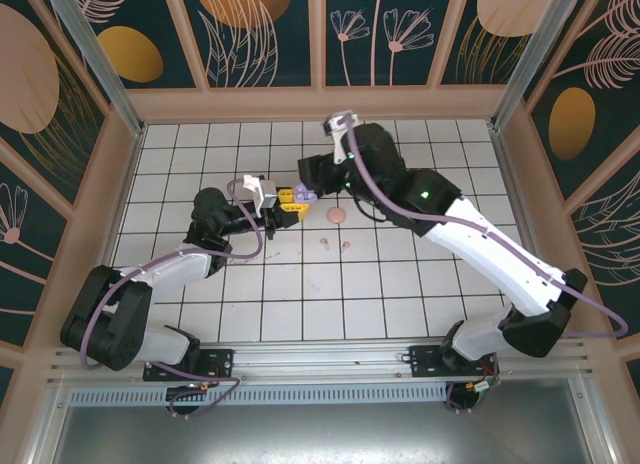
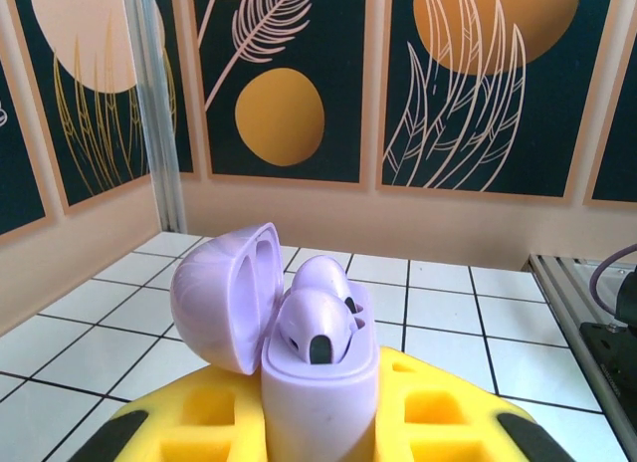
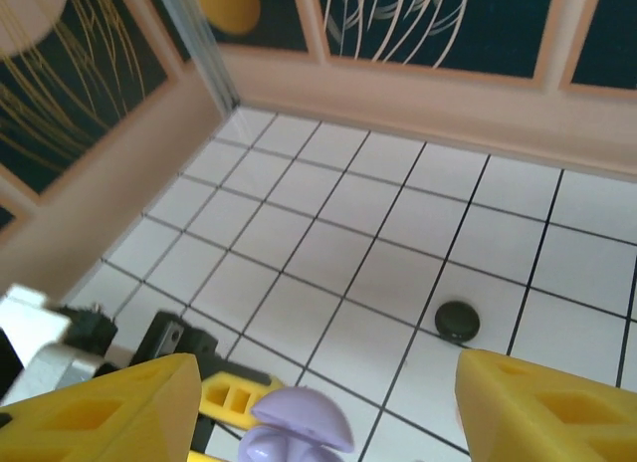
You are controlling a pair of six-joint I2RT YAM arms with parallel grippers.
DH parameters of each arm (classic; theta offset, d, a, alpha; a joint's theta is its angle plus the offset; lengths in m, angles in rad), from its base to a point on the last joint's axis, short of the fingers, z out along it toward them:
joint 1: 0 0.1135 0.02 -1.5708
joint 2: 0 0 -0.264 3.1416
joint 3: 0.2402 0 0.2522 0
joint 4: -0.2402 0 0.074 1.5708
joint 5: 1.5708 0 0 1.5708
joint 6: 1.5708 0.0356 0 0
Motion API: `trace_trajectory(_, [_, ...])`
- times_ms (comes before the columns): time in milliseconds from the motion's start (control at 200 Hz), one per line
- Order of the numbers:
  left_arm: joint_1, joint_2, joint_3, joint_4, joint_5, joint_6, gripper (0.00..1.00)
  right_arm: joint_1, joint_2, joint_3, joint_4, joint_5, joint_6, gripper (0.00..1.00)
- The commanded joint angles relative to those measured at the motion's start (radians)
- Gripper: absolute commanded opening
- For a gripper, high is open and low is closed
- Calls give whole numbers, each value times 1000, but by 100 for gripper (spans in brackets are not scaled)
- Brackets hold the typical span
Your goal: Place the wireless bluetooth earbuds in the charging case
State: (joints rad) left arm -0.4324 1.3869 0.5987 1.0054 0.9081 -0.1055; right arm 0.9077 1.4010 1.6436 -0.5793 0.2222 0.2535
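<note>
Two lilac earbuds point(image 2: 315, 328) sit side by side in the wells of an open lilac charging case point(image 2: 317, 387), its domed lid point(image 2: 224, 298) tipped back to the left in the left wrist view. The case stands upright between the yellow fingers point(image 2: 189, 422) of the left gripper point(image 2: 318, 437), which is clamped on its lower body, one finger on each flank. Directly above, the right gripper point(image 3: 328, 382) hangs with its yellow fingers point(image 3: 109, 407) spread wide on either side of the case and nothing between them; its wrist view looks down on the lilac lid well below the finger tips. On the white tiled floor point(image 1: 400, 284) just to the right of the two grippers rests a closed pink case point(image 1: 337, 216), and near it, toward the arm bases, lie two pale pink earbuds point(image 1: 325, 245), slightly apart from each other. A small dark rounded object point(image 3: 457, 321) lies on a tile beyond the right gripper.
</note>
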Motion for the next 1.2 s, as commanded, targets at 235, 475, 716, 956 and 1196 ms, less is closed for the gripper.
trace_trajectory(235, [-5, -15, -13, 67, 7, -8, 0, -121, 101, 24, -24, -152, 73, 28])
trace_trajectory(475, [-8, -17, -16, 83, -3, -18, 0, -127, 216, 106, -76, -216, 37, 22])
trace_trajectory(716, [-11, 0, -10, 112, -18, -36, 0, -84, 206, 57, -132, -267, 30, 13])
trace_trajectory(956, [-12, 18, 12, 115, -45, -51, 0, 0, 81, -71, -154, -302, 65, 8])
trace_trajectory(1196, [-12, 48, 5, 165, -88, -114, 0, -83, -167, -258, -31, -140, 229, 11])
